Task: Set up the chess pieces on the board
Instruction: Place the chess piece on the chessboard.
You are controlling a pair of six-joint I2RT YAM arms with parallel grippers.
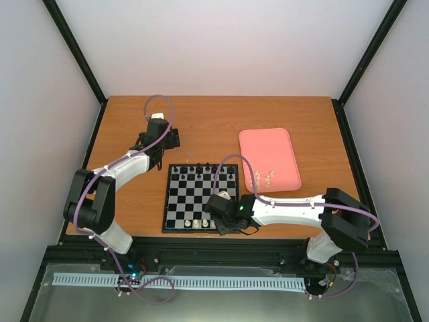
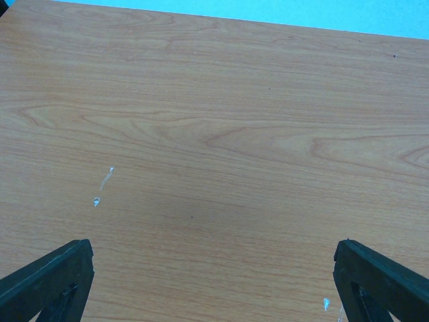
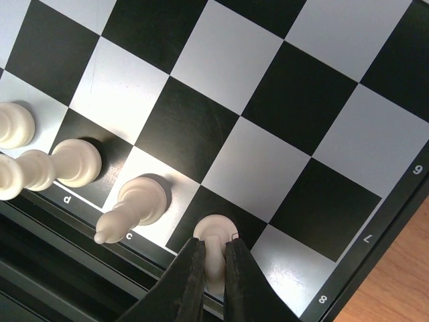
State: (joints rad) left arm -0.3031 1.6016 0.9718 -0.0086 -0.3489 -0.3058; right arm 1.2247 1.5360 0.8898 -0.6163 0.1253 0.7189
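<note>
My right gripper (image 3: 214, 249) is shut on a cream-white chess piece (image 3: 214, 231) whose base sits on a black square in the near row of the board (image 3: 265, 164). Four more white pieces (image 3: 137, 201) stand to its left in that row. In the top view the right gripper (image 1: 221, 216) is over the board's (image 1: 194, 198) near right corner, and black figures (image 1: 201, 170) line the far rows. My left gripper (image 1: 163, 137) hovers over bare table beyond the board's far left corner. It stands open (image 2: 214, 288), with nothing between its fingers (image 2: 57, 272).
A pink tray (image 1: 268, 144) lies right of the board with several white pieces (image 1: 263, 178) near its front edge. The wooden table (image 2: 214, 134) shows a few small shiny scratches. Black frame posts border the table.
</note>
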